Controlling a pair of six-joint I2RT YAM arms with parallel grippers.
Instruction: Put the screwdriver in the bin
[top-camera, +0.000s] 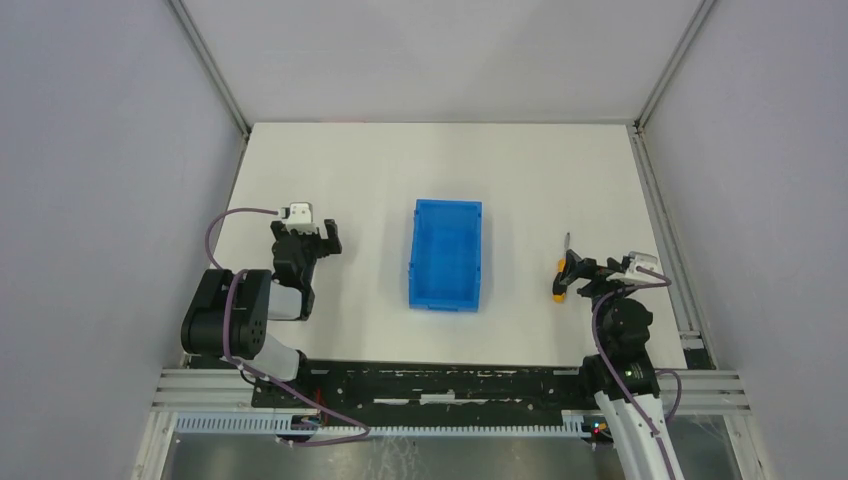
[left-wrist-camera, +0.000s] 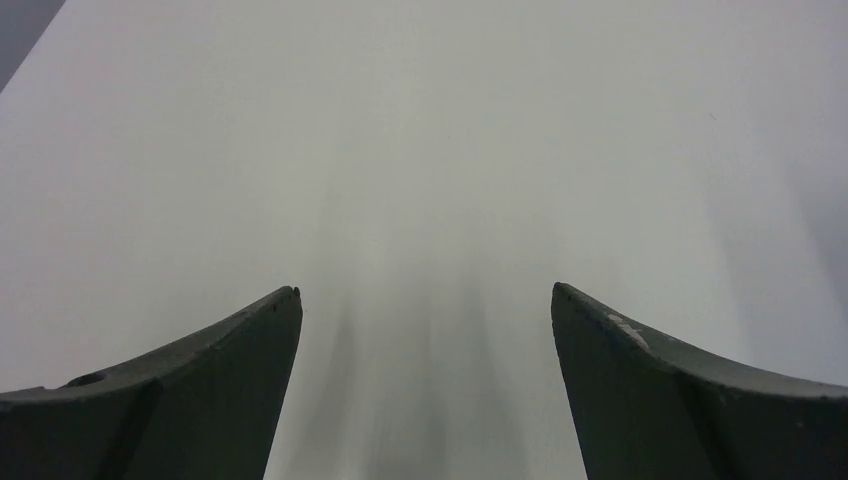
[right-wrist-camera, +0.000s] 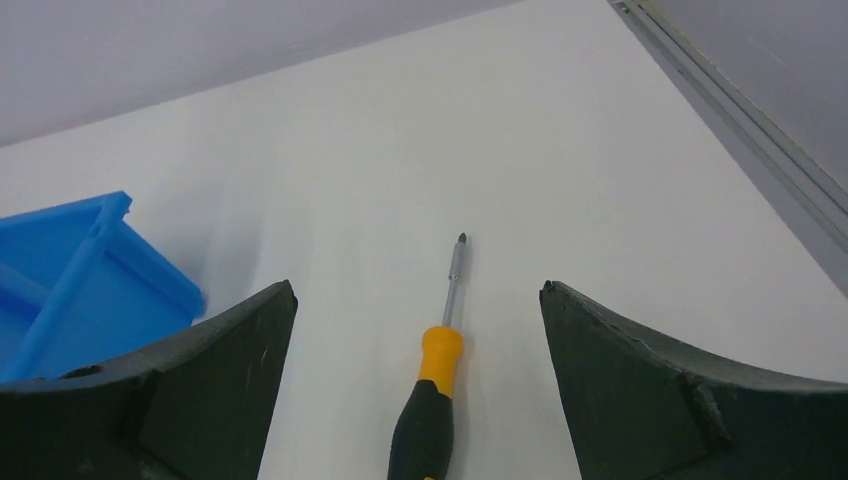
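The screwdriver (top-camera: 562, 272) lies flat on the white table to the right of the bin, with its orange-and-black handle near me and its thin grey shaft pointing away. The bright blue bin (top-camera: 445, 255) stands in the middle of the table and looks empty. My right gripper (top-camera: 575, 276) is open and low over the table. In the right wrist view (right-wrist-camera: 418, 286) the screwdriver handle (right-wrist-camera: 432, 395) lies between the two fingers, touching neither. A corner of the bin (right-wrist-camera: 85, 275) shows at the left there. My left gripper (top-camera: 308, 238) is open and empty left of the bin, over bare table (left-wrist-camera: 425, 288).
A grey metal frame rail (top-camera: 660, 220) runs along the table's right edge, close to my right arm, and also shows in the right wrist view (right-wrist-camera: 740, 140). Another rail (top-camera: 215, 70) and grey walls enclose the table at the left and back.
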